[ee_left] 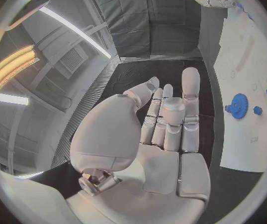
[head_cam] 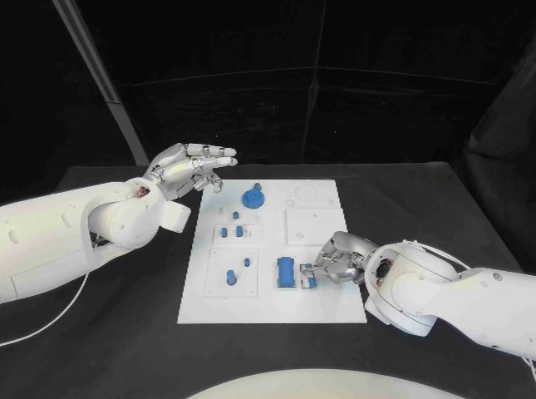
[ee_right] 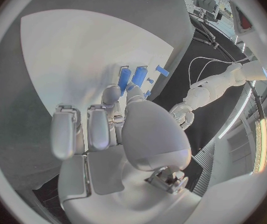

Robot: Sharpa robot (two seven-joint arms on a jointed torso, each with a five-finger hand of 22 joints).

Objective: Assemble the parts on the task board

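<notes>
Head view: the left hand [head_cam: 194, 169] hovers just off the task board's [head_cam: 319, 299] far left corner, fingers loosely spread, holding nothing. The right hand [head_cam: 336, 259] sits over the board's near right part, fingertips touching the small blue block just right of the long blue part [head_cam: 287, 272], whose long axis runs near-to-far along the board. A blue gear [head_cam: 253, 198] stands near the far edge.

Left wrist view: one finger curled, the others nearly straight, palm bare.

Right wrist view: thumb and a finger meet the small blue block's end; whether they truly grip, I cannot tell.
</notes>
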